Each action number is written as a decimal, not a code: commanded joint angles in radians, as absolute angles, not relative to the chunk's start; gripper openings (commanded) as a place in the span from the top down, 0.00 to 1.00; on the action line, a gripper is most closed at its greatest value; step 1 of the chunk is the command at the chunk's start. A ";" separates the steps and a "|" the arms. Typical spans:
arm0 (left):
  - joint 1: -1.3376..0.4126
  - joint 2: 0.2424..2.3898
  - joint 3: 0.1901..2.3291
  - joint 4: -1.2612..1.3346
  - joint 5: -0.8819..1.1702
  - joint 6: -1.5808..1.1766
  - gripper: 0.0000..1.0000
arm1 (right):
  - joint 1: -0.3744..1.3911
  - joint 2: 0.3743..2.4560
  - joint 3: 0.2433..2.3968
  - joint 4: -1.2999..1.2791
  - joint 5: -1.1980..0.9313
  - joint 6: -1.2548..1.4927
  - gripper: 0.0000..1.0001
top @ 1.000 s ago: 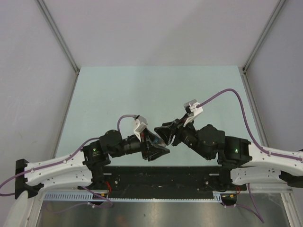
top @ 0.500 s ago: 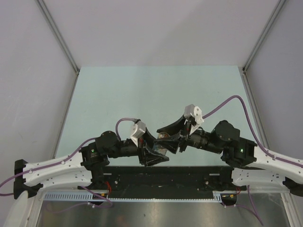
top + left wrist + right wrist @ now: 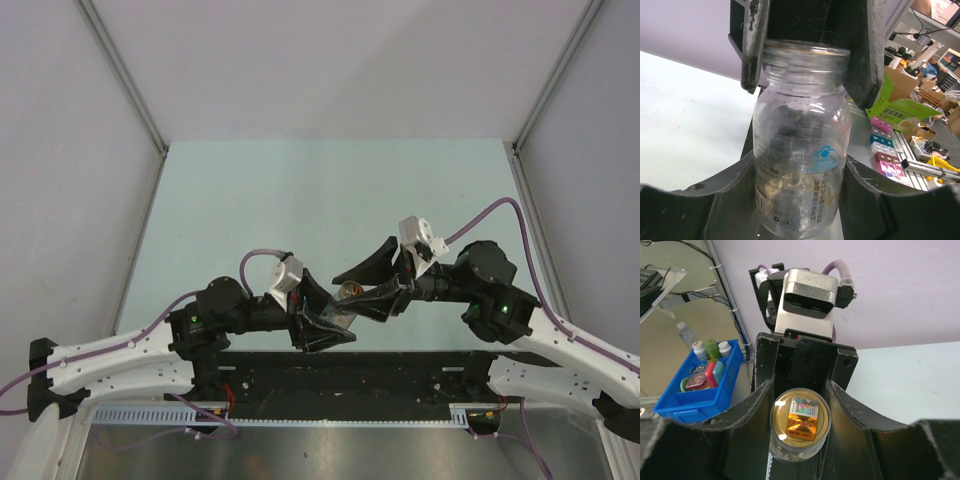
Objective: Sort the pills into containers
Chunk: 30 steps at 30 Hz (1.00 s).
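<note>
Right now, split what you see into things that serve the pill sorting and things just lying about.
Job: clear bottle with pills inside, gripped by the left gripper; right gripper on its gold cap.
Lying about: blue bin of small bottles, green carton, coloured pill boxes, all beyond the table.

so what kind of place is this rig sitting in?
Probably a robotics lab test cell: a table walled by white panels on metal rails, with cardboard boxes and a blue bin of supplies just outside it. Left gripper and right gripper clamp one bottle between them.
</note>
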<state>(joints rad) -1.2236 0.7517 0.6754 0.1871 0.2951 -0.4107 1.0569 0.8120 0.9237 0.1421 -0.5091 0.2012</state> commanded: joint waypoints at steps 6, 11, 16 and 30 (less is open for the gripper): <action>-1.206 0.759 0.686 0.189 0.259 -0.465 1.00 | 1.025 0.813 0.937 0.377 -0.787 0.262 1.00; -1.206 0.762 0.683 0.193 0.264 -0.465 1.00 | 1.011 0.834 0.939 0.442 -0.819 0.299 1.00; -1.207 0.753 0.677 0.195 0.258 -0.465 1.00 | 1.011 0.853 0.939 0.459 -0.836 0.316 0.99; -1.207 0.759 0.675 0.198 0.245 -0.462 1.00 | 1.011 0.887 0.939 0.436 -0.796 0.370 0.38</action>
